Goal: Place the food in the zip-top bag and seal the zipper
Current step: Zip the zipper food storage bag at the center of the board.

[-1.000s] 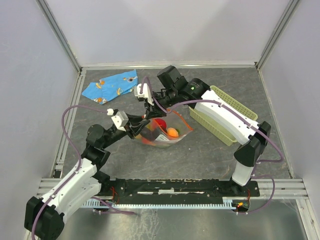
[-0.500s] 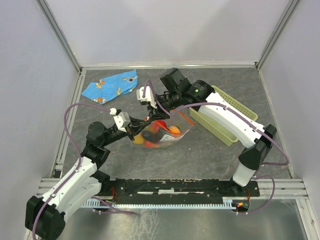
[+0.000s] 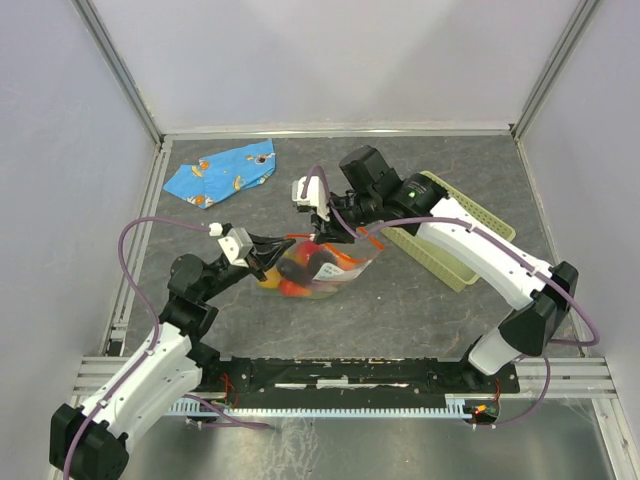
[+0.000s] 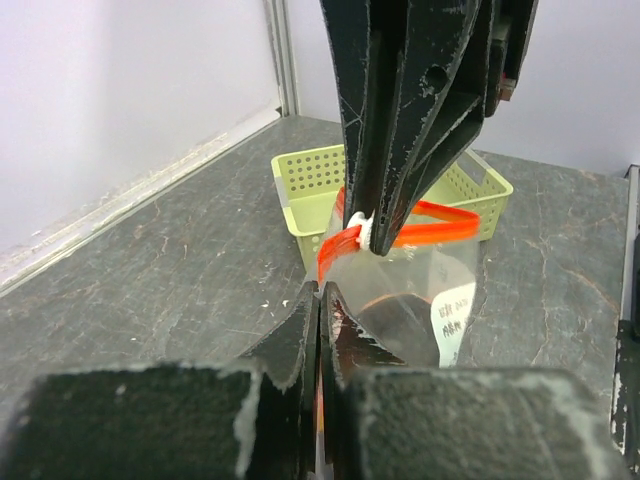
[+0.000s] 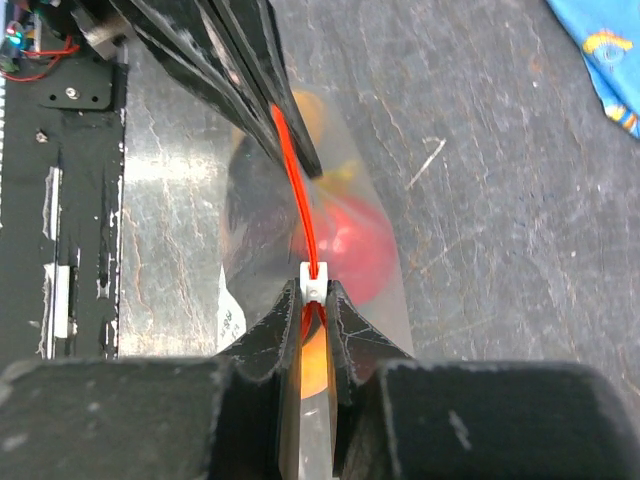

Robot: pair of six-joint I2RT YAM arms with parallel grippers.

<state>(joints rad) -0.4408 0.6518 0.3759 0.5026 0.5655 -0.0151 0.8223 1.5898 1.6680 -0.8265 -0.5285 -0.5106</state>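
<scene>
Two end effectors pinch the zipper [image 5: 298,190] of the zip-top bag [image 3: 312,278] at mid-bench. Your left end effector [image 4: 320,303] is clamped tight on its 9 o'clock end, and your right end effector [image 5: 315,293] nips the zipper at its white slider [image 5: 315,282]. Food, including a red round fruit [image 5: 350,245], sits inside. The bag's white label [image 4: 455,320] carries print too small to read. A green basket [image 4: 310,175] lies at 3 o'clock.

Hidden or unclear, for your check:
1. Food [image 3: 295,272]: seen only through the crinkled bag [image 3: 345,272], so you cannot count the pieces (red fruit [image 5: 350,250] blurred in the right wrist view).
2. Zipper [image 4: 335,245]: near end lost inside the left gripper [image 4: 318,297].
3. Basket [image 4: 310,180]: middle hidden behind the right gripper [image 4: 370,225].
4. Cloth [image 5: 605,50]: cut off by the frame edge.
</scene>
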